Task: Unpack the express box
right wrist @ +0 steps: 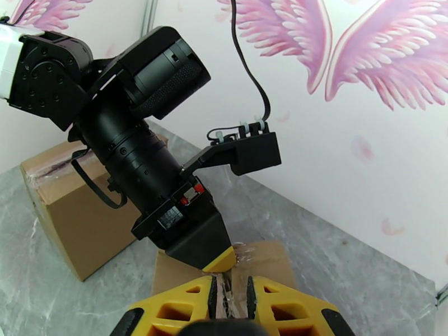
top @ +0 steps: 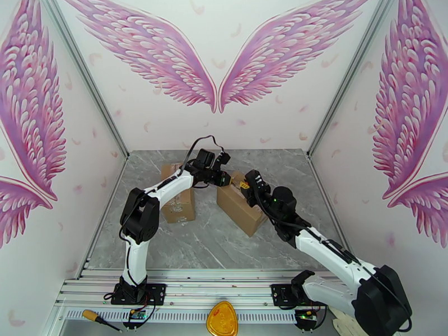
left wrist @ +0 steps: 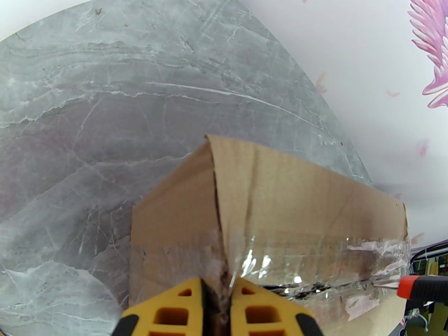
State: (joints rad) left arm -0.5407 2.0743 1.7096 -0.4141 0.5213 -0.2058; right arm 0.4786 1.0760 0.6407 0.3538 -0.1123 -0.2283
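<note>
The express box (top: 239, 211) is a brown carton lying at an angle in the middle of the table, sealed with clear tape (left wrist: 313, 264) that is torn along the top seam. My left gripper (top: 228, 178) reaches in from the left to its far top edge. In the left wrist view its yellow fingers (left wrist: 168, 315) are shut on crumpled tape at the box (left wrist: 291, 214) corner. My right gripper (top: 245, 185) meets the same edge from the right. The right wrist view has the right gripper (right wrist: 231, 287) holding a black-handled tool, just under the left gripper (right wrist: 219, 263), over the box (right wrist: 271, 256).
A second taped carton (top: 178, 204) stands to the left, under the left arm, and appears as the carton (right wrist: 73, 219) in the right wrist view. A screwdriver (top: 96, 318) and a yellow object (top: 222, 319) lie on the near rail. Winged walls close in the table on three sides.
</note>
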